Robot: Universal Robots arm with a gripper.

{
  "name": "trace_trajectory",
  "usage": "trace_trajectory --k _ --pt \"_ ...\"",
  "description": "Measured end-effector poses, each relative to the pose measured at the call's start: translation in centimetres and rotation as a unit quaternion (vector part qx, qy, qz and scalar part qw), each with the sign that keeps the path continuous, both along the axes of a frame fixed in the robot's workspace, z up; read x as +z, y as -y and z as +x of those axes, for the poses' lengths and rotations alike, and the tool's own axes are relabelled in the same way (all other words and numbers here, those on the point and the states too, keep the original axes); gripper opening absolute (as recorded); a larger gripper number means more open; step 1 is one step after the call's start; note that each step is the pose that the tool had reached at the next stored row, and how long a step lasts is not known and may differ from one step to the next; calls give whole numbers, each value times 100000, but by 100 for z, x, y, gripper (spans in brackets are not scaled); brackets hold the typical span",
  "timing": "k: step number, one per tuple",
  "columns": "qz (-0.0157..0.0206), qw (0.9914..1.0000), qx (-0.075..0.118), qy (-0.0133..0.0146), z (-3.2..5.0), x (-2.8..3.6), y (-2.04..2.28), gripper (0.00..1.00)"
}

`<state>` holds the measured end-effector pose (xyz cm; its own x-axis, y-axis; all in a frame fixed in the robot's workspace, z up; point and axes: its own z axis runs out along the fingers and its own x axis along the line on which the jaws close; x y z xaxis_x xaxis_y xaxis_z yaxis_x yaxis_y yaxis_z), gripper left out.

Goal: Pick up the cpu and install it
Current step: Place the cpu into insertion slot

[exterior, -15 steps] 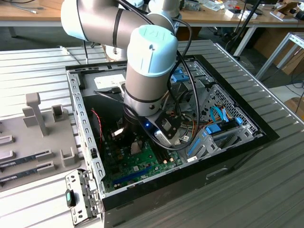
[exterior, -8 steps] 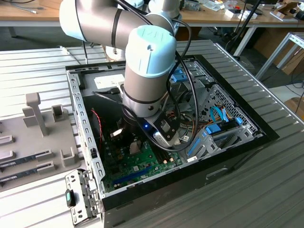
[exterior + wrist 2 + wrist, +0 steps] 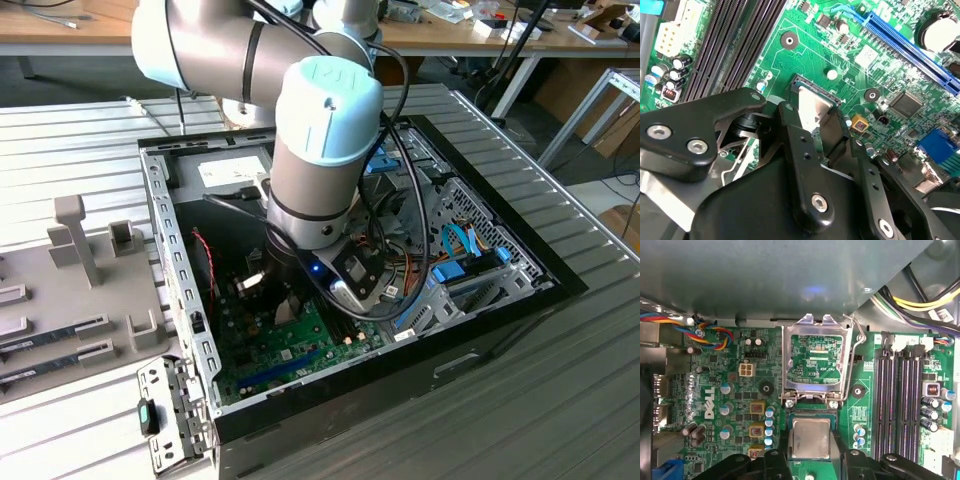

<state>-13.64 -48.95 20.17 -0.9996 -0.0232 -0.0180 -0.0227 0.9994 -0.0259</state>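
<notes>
We see gripper (image 3: pixel 810 460) jaws part open around cpu (image 3: pixel 811 438), just beside open socket bracket (image 3: pixel 815 360); memory slots (image 3: pixel 900 400) near.

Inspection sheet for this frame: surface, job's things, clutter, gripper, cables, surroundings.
Surface: ribbed metal table bearing an open computer case.
Job's things: cpu, silvery top, lying in the socket with the hinged bracket raised open; green motherboard around it.
Clutter: grey fixture tray on the exterior view's left.
Gripper: gripper down inside the case, black fingers flanking the cpu.
Cables: coloured wire bundle; yellow and black leads; black cable along the arm.
Surroundings: wooden benches behind.
</notes>
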Motion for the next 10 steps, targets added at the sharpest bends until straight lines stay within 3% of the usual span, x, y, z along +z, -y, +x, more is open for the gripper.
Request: trace_trajectory --k 2,5,8,10 --pt "-176 100000 12 14 1 8 3 43" --pt "-199 100000 11 -2 1 60 3 43" --pt "-201 100000 8 11 1 62 2 43" --pt "-268 100000 9 -2 1 128 3 43"
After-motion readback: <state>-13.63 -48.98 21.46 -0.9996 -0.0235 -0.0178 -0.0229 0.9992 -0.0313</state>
